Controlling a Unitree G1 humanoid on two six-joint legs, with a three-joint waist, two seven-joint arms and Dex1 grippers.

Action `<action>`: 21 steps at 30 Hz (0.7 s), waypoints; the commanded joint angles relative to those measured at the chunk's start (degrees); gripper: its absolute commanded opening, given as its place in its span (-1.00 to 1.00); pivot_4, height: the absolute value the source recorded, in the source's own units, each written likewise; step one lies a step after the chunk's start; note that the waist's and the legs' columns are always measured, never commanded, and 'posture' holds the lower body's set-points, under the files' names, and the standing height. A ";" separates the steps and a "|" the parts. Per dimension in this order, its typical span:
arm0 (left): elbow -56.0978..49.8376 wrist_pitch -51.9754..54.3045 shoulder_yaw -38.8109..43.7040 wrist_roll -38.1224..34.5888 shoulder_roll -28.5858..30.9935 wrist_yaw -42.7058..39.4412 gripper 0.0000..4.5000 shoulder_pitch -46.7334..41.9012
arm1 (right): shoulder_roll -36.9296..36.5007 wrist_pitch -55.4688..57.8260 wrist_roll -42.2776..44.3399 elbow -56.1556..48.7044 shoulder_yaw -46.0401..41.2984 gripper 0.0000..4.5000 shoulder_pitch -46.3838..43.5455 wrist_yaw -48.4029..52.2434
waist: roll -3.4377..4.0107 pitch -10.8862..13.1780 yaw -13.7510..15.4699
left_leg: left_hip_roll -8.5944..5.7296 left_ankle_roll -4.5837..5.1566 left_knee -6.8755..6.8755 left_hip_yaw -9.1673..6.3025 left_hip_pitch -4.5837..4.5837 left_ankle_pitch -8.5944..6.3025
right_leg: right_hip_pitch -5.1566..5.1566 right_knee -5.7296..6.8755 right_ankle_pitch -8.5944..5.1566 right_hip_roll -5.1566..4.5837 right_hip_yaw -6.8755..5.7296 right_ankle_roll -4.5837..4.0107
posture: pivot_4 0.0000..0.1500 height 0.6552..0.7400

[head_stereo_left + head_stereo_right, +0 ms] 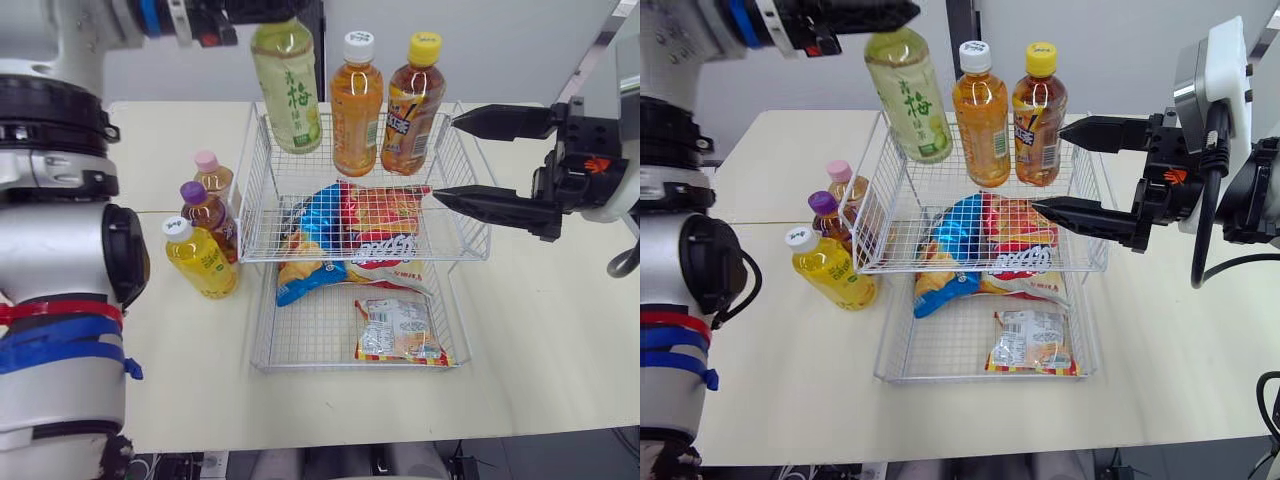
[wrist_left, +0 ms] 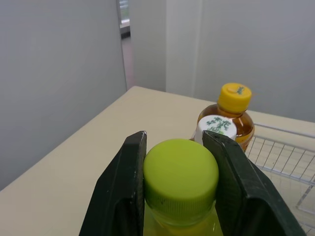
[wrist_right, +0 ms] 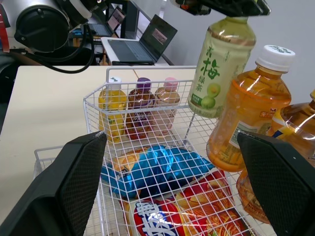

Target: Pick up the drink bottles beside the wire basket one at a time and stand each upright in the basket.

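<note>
Drink bottles stand in a cluster on the worktop (image 1: 560,330), just left of the wire basket (image 1: 255,180): one pink-capped (image 1: 212,175), one purple-capped (image 1: 205,215), and a yellow drink with a white cap (image 1: 200,262). Next, the left tool (image 2: 177,147) is closed on the lime-green cap (image 2: 181,177) of a green tea bottle (image 1: 288,90). The bottle hangs slightly tilted over the back left of the basket's upper tier. It looks full, so probably fairly heavy, with smooth, stiff plastic sides. The ridged cap seems the surest hold. Further right, an orange tea (image 1: 356,105) and a yellow-capped brown tea (image 1: 412,105) stand upright in the basket, above snack packets (image 1: 360,225). Rightmost, the right tool (image 1: 447,158) hovers beside the basket, spread wide, holding nothing.
</note>
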 commanded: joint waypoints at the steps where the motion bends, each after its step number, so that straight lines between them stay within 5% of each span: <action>1: 0.73 -2.89 1.73 -0.01 -1.24 1.07 -0.38 -1.66 | -1.75 -0.02 1.09 -1.56 -3.10 1.00 0.80 -0.66 | 0.00 0.00 0.04 | 0.00 0.00 0.00 0.00 -0.01 0.00 | 0.00 0.00 0.00 0.00 -0.01 0.00 | 1.00 1.00; 11: 6.07 -4.43 0.94 1.37 -3.93 -1.72 -0.38 -2.01 | -5.24 0.32 2.89 -3.53 -7.43 1.00 6.33 -2.24 | 0.00 0.00 0.19 | -0.05 0.02 0.02 0.01 -0.02 0.01 | 0.00 0.04 0.00 -0.04 -0.01 0.00 | 1.00 1.00; 21: 5.55 -5.49 1.21 1.83 -2.92 -3.80 0.98 -2.95 | -5.49 -0.69 3.97 -3.54 -7.87 1.00 6.99 -3.14 | 0.00 0.00 0.13 | -0.07 0.05 0.03 0.03 -0.01 0.04 | 0.00 0.08 0.00 -0.04 0.00 0.01 | 1.00 1.00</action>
